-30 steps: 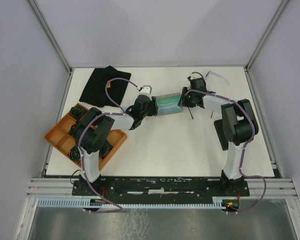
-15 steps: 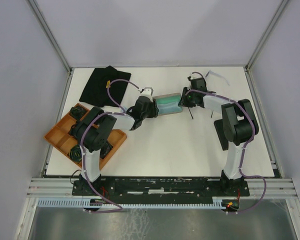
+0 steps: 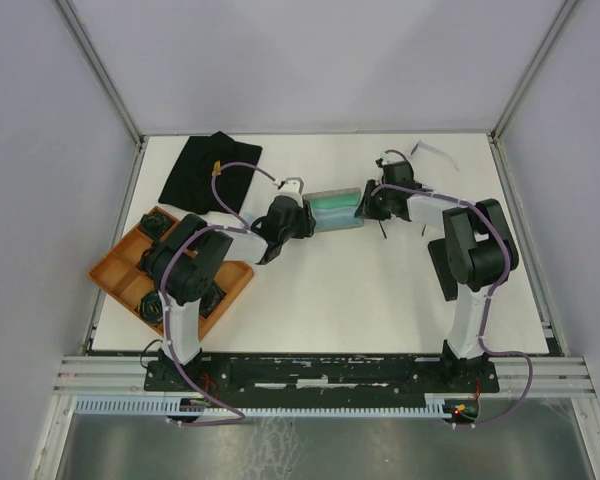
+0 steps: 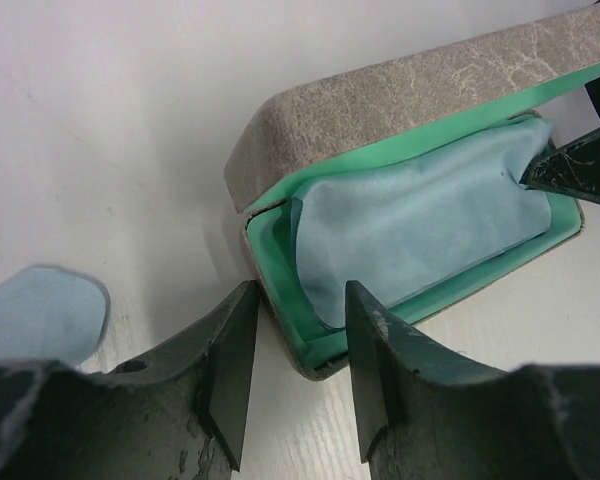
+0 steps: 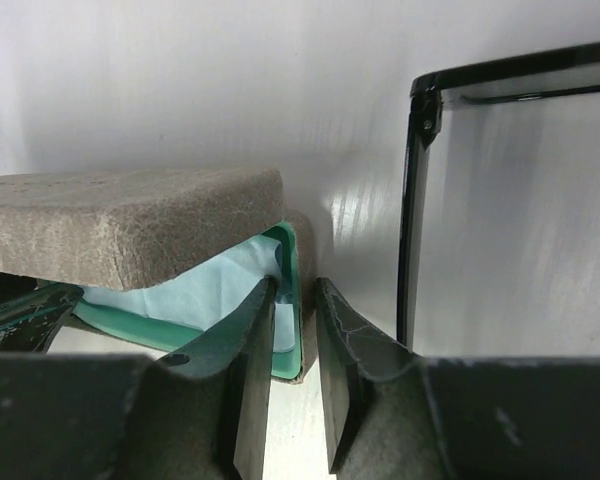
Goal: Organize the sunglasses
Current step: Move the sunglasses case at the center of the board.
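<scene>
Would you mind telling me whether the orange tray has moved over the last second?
No. The orange tray keeps its place at the left edge of the table.

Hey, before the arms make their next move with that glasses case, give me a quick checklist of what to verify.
1. Grey case lid open: ok.
2. Case interior free for glasses: not ok, a blue cloth fills it.
3. Left gripper straddling one end of the case: ok. Whether it is clamped: cannot tell.
4. Right gripper at the opposite end: ok. Whether it is gripping: cannot tell.
5. Black sunglasses located, beside the case: ok.
6. Lavender glasses located, on the table's far right: ok.
</scene>
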Controlling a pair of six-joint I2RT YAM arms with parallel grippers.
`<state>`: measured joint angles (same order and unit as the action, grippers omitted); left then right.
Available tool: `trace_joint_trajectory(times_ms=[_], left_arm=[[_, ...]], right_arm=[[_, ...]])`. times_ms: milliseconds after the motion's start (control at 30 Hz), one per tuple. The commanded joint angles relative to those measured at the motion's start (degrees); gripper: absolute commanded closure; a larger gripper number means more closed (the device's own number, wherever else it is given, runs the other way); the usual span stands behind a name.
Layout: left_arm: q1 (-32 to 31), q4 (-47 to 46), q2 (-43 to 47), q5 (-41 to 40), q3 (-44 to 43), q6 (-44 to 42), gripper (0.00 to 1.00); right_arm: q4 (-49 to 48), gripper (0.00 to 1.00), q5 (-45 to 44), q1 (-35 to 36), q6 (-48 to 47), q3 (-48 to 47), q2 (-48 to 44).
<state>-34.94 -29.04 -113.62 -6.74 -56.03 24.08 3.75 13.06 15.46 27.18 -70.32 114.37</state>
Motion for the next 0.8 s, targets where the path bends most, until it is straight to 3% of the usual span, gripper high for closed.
trace_joint_trajectory(times_ms=[0, 500, 767], left_arm=[[0.1, -1.9, 3.3, 1.7, 2.4, 1.5, 0.53], [-1.6, -3.1, 13.5, 2.3, 14.2, 3.1, 0.55], [-2.3, -1.7, 18.3, 0.1, 17.8, 4.0, 0.48]], right_arm=[[-2.6, 0.67, 3.1, 0.6, 1.5, 1.9, -4.0], [-4.7, 0.65, 3.3, 4.2, 3.8, 10.9, -12.6], [-2.0, 0.54, -1.6, 4.5, 0.8, 12.7, -16.2]])
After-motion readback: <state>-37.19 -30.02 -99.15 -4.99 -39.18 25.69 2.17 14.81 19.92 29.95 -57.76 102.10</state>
